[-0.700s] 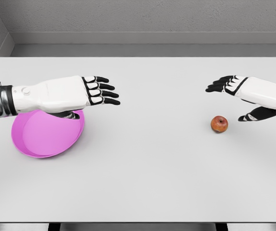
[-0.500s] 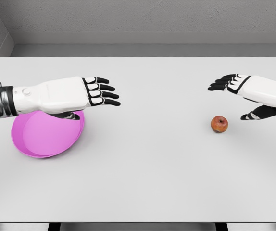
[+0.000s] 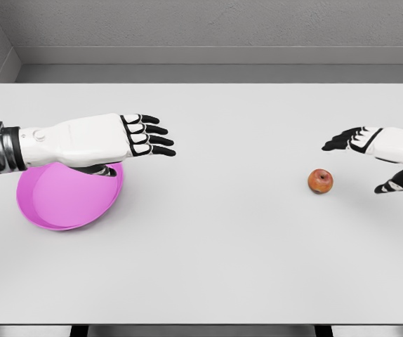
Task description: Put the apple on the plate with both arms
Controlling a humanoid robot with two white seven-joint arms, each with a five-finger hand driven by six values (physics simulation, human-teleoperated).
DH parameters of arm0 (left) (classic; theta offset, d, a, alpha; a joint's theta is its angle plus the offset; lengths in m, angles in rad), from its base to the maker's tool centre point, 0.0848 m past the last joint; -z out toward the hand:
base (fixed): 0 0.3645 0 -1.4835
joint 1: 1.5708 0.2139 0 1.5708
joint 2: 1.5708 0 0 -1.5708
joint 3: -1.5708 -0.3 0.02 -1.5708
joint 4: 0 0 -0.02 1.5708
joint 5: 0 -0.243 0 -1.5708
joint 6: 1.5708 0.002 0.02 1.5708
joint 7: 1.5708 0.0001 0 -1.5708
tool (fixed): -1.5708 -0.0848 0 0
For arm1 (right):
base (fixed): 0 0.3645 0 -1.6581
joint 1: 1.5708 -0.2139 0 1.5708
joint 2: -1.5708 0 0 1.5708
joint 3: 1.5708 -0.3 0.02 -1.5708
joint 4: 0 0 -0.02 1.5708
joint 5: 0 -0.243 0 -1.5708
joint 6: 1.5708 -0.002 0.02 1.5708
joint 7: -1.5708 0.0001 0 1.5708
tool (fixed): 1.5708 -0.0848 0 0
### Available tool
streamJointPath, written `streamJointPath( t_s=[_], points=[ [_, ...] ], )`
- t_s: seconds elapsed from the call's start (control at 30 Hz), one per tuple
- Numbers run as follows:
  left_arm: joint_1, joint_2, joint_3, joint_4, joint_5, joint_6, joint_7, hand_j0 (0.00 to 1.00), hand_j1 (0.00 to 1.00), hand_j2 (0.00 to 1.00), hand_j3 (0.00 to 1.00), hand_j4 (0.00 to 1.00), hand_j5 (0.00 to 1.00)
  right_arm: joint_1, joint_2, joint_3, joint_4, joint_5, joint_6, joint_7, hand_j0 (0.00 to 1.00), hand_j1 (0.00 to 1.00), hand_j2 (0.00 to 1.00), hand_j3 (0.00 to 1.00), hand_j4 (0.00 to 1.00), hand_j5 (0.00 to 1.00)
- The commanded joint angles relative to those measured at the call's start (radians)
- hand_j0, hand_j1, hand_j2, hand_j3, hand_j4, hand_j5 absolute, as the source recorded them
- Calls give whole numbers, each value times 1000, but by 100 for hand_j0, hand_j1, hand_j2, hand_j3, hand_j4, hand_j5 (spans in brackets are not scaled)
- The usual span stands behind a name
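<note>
A small red apple lies on the white table at the right. A pink plate sits at the left, slightly tilted. My left hand hovers over the plate's far rim, fingers stretched out flat toward the right, its thumb tucked under near the rim; it holds nothing. My right hand hangs at the right edge, just right of and above the apple, fingers spread toward the left and thumb low, apart from the apple.
The table's far edge stands a little short of a grey wall. Its front edge runs along the bottom of the view.
My right hand has drawn back to the right and dropped lower, away from above the apple. The left hand, plate and apple have stayed put.
</note>
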Motion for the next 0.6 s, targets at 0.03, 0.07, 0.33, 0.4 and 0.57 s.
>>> streamJointPath(
  t_s=[0.03,0.07,0.33,0.4,0.57],
  points=[
    [0,1,2,1,6,1,1,100,100,100,100,100,100,-11,6,71,-1,-26,2,0,100,100,100,100,100,100],
    [0,1,0,1,6,1,-1,100,100,100,100,100,100,-14,8,72,-1,-26,2,0,100,100,100,100,100,100],
    [0,1,1,4,4,1,-1,100,100,100,100,100,100,-42,5,74,-4,-20,2,0,100,100,100,100,100,100],
    [1,1,0,4,4,1,-1,100,100,100,100,100,100,-49,6,74,-7,-20,2,0,100,100,100,100,100,100],
    [1,1,0,4,4,1,-1,100,100,100,100,100,100,-69,22,109,-4,-23,21,0,100,100,100,100,100,100]
  ],
)
